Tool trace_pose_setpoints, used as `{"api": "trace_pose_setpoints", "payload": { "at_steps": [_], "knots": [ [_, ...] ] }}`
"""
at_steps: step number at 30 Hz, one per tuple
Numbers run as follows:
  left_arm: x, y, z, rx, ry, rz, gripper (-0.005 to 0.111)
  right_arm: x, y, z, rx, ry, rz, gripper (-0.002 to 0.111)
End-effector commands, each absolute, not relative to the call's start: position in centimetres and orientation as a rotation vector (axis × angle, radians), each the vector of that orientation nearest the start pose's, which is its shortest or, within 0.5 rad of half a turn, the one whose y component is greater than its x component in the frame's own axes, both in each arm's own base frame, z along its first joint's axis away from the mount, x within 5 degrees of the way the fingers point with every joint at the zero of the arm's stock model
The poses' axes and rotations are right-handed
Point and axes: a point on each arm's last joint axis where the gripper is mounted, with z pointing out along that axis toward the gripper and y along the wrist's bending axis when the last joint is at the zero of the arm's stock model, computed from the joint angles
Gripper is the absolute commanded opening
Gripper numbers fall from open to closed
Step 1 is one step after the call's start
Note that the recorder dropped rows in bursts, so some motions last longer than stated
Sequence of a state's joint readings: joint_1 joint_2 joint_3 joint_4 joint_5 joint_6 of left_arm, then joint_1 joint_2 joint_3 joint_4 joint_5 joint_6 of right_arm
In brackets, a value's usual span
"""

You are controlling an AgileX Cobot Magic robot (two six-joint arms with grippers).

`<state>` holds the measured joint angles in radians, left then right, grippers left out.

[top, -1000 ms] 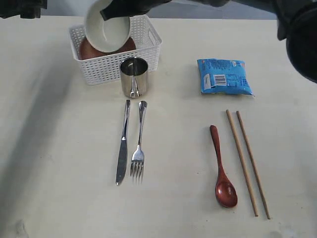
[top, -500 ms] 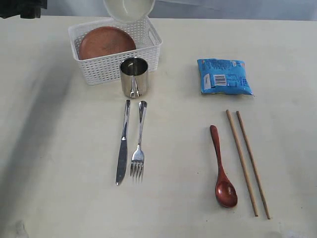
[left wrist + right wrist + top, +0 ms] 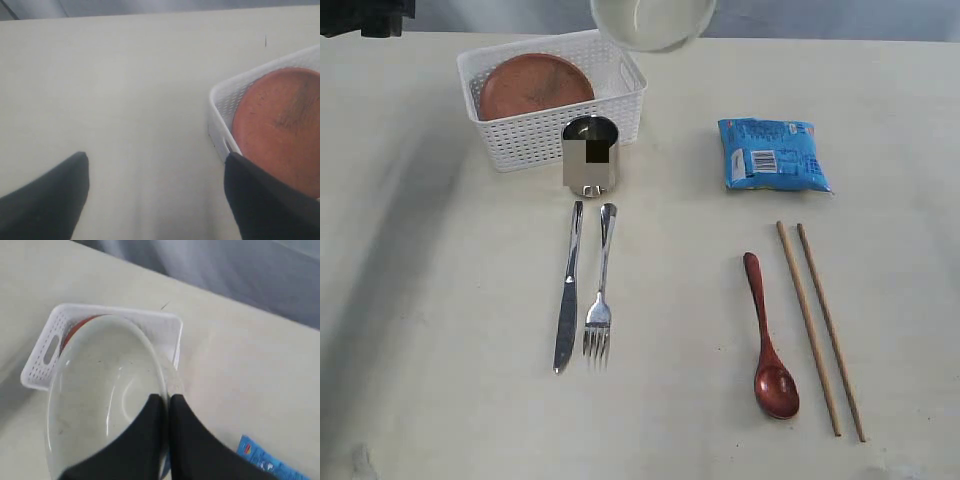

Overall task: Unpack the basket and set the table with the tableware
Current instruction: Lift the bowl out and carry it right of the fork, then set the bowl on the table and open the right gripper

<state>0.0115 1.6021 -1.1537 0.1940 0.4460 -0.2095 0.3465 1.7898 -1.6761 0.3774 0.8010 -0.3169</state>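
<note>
My right gripper (image 3: 166, 399) is shut on the rim of the cream bowl (image 3: 100, 400), one finger inside and one outside. The bowl (image 3: 655, 22) hangs high at the top edge of the exterior view, right of the white basket (image 3: 620, 95). The reddish-brown plate (image 3: 535, 85) lies alone in the basket (image 3: 120, 315). In front of it stand the steel cup (image 3: 590, 155), knife (image 3: 567, 290) and fork (image 3: 600, 295). The dark red spoon (image 3: 768, 340) and two chopsticks (image 3: 818, 325) lie at the right. My left gripper (image 3: 155, 165) is open over bare table, beside the basket's end (image 3: 220, 125).
A blue snack packet (image 3: 772, 153) lies right of the basket; its corner (image 3: 260, 455) shows in the right wrist view. The cream table (image 3: 440, 330) stretches bare at the left and front.
The bowl has risen out of the basket and travelled right along the top of the exterior view, uncovering the plate. The right arm has left that view.
</note>
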Motion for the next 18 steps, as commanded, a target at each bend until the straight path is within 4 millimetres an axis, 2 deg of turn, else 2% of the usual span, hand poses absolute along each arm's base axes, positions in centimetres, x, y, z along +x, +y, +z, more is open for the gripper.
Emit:
{"api": "trace_pose_setpoints", "payload": {
  "at_steps": [1,4,5,6,8,11,14,18],
  "knots": [
    [35.1,1.2,27.2,-0.101,2.363,0.083,0.07,33.2,14.6,33.2,-0.569,2.339,0.514,0.0],
    [35.1,1.2,27.2,-0.101,2.363,0.083,0.07,28.4,13.0,31.1,-0.513,2.355,0.54,0.0],
    [35.1,1.2,27.2,-0.101,2.363,0.083,0.07,27.4,12.6,30.5,-0.508,2.357,0.549,0.0],
    [35.1,1.2,27.2,-0.101,2.363,0.083,0.07,25.7,12.1,29.0,-0.483,2.373,0.568,0.0],
    [35.1,1.2,27.2,-0.101,2.363,0.083,0.07,23.5,11.4,27.1,-0.44,2.378,0.598,0.0],
    [35.1,1.2,27.2,-0.101,2.363,0.083,0.07,20.5,11.0,22.6,-0.356,2.458,0.708,0.0],
    [35.1,1.2,27.2,-0.111,2.363,0.074,0.07,19.0,10.7,20.2,-0.283,2.472,0.777,0.0],
    [35.1,1.1,27.2,-0.12,2.364,0.064,0.07,18.1,11.1,19.5,-0.214,2.429,0.923,0.0]
  ]
}}
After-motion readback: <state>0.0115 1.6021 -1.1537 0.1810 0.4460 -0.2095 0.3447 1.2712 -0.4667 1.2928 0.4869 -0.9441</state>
